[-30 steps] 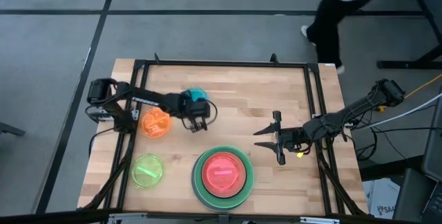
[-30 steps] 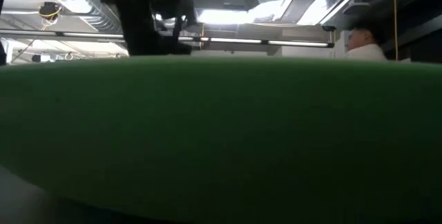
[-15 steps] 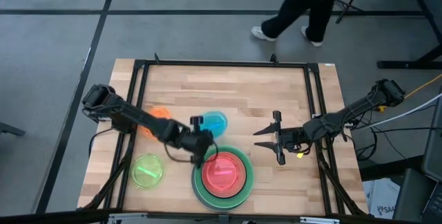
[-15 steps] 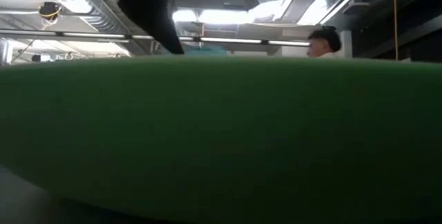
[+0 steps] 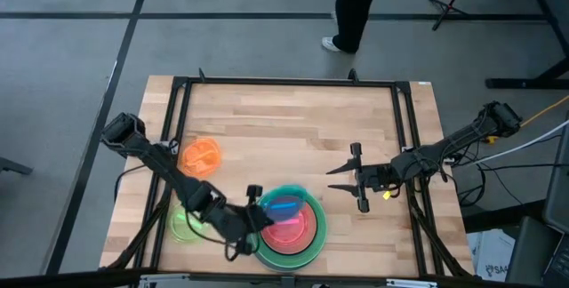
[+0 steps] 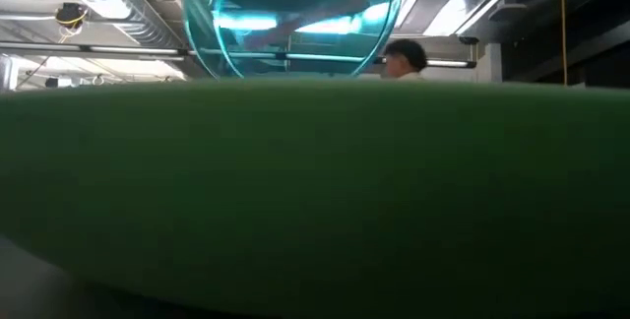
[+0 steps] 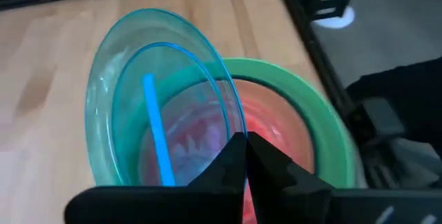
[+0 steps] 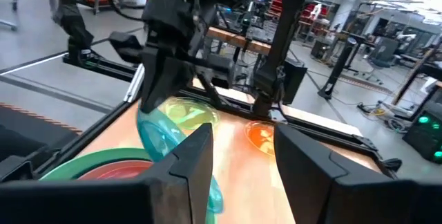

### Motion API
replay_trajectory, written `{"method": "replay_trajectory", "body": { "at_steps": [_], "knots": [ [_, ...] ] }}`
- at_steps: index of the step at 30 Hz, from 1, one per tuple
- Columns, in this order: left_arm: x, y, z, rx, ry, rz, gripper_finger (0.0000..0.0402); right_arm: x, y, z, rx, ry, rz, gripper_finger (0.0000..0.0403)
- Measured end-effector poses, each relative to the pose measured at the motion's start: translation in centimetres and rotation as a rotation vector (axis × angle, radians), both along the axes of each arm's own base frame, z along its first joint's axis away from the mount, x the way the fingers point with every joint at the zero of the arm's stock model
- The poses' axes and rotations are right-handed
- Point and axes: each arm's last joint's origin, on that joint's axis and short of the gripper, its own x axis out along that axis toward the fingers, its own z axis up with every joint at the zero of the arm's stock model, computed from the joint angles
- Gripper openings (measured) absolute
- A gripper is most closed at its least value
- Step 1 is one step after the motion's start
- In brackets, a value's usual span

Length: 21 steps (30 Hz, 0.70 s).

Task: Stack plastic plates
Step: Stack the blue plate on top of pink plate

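The left gripper [image 5: 252,221] pinched the translucent blue plate [image 7: 162,137] by its rim, its fingers pressed on it, holding it tilted over the stack [image 5: 307,239] of green, teal and pink plates near the bench's [image 5: 293,128] front edge. The orange plate [image 5: 201,156] and lime plate [image 5: 185,223] lay apart on the bench's left side. The right gripper [image 5: 357,178] hovered beside the stack, fingers spread.

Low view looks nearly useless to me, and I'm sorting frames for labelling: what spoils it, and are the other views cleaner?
Low view: a blurred dark green plate rim fills most of it. High view: the translucent blue plastic plate is motion-smeared over the stack. Left wrist view: that plate is sharp in the left pincer.
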Motion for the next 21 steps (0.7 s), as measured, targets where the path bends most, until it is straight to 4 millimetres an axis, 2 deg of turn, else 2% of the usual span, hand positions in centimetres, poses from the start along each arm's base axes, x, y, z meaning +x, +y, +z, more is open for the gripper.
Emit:
{"method": "replay_trajectory", "body": {
  "at_steps": [7,10,16,21],
  "knots": [
    [-0.2,-2.5,-1.6,-0.007,-0.007,-0.054,0.0002,0.0,0.1,0.0,0.003,0.003,0.018,0.0149],
    [-0.1,-3.2,-2.9,0.011,0.027,-0.07,0.0002,0.0,0.1,0.0,0.003,0.002,0.018,0.0149],
    [0.4,-3.5,-4.8,0.044,0.07,-0.07,0.0002,0.0,0.1,0.0,0.002,0.004,0.018,0.0149],
    [0.5,-3.2,-5.0,0.05,0.09,-0.068,0.0002,0.0,0.1,0.0,0.002,0.004,0.018,0.0149]
  ]
}}
